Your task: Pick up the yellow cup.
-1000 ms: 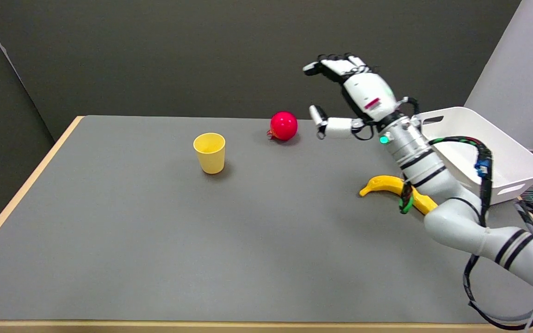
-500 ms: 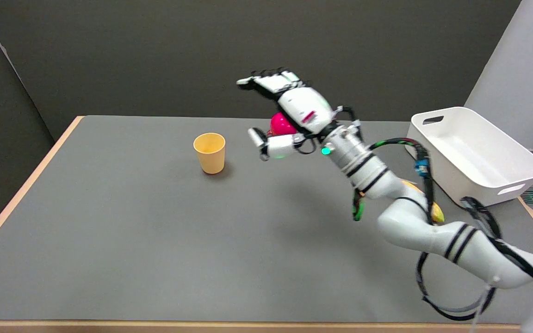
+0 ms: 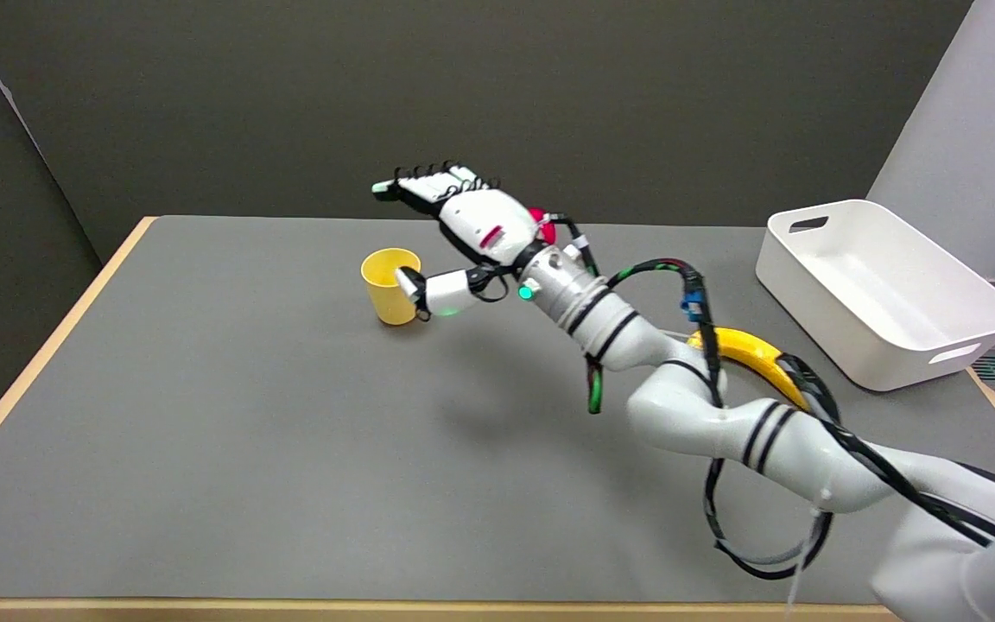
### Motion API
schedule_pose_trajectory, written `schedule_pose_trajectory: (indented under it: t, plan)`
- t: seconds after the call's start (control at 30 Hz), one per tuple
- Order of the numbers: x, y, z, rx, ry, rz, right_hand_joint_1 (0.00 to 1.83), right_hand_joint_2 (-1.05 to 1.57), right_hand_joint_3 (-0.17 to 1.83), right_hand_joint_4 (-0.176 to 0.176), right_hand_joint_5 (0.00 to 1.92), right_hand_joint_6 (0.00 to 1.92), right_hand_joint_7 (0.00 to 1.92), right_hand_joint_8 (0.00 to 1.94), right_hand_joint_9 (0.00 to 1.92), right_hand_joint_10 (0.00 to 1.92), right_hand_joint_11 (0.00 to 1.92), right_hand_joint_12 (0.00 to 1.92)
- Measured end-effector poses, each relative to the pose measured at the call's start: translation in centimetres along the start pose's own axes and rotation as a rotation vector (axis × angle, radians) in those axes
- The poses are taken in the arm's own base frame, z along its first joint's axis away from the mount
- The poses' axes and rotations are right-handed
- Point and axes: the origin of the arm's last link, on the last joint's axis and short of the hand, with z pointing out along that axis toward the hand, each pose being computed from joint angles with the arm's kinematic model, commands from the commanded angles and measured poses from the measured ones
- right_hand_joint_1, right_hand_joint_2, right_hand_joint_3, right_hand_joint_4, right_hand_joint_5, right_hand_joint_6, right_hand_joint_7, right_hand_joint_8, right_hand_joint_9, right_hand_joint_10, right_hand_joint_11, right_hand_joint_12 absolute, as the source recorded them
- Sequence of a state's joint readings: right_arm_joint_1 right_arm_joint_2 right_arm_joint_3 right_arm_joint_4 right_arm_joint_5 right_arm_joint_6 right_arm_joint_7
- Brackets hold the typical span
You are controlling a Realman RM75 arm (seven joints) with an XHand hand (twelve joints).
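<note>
fingers [image 3: 428, 183]: spread, holding nothing, thumb at the rim | right hand [image 3: 463, 229]: above and beside yellow cup [image 3: 391, 286] | cup: upright on counter [image 3: 204, 432], far-left | risk: your thumb may tip it before closing

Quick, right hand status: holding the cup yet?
Right hand: open, holding nothing; fingers spread, thumb beside the cup, which stands on the table.
</note>
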State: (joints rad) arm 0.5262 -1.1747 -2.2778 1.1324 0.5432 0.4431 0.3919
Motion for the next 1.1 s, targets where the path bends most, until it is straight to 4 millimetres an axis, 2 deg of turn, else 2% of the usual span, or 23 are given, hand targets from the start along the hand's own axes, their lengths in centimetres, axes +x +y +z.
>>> schedule_pose_trajectory:
  t: [0.23,0.5,0.77,0.87,1.1]
  plan:
    - [-2.4,0.0,1.9,-0.034,-0.076,0.002,0.68,0.68,1.02,0.059,0.19,0.46,0.23,0.32,0.16,0.62,0.0,1.04]
    - [-4.6,0.2,2.9,-0.073,-0.153,0.001,0.72,0.69,1.02,0.057,0.2,0.47,0.22,0.32,0.16,0.63,0.0,1.03]
    - [-5.7,0.4,3.4,-0.096,-0.195,0.0,0.79,0.7,1.02,0.055,0.21,0.53,0.16,0.31,0.11,0.6,0.0,0.98]
    - [-6.1,0.6,3.4,-0.107,-0.208,-0.001,0.8,0.75,0.95,0.055,0.23,0.49,0.17,0.24,0.12,0.56,0.0,0.93]
    - [-6.7,1.5,3.5,-0.143,-0.232,-0.002,0.8,0.77,0.96,0.044,0.23,0.57,0.15,0.24,0.1,0.55,0.0,0.88]
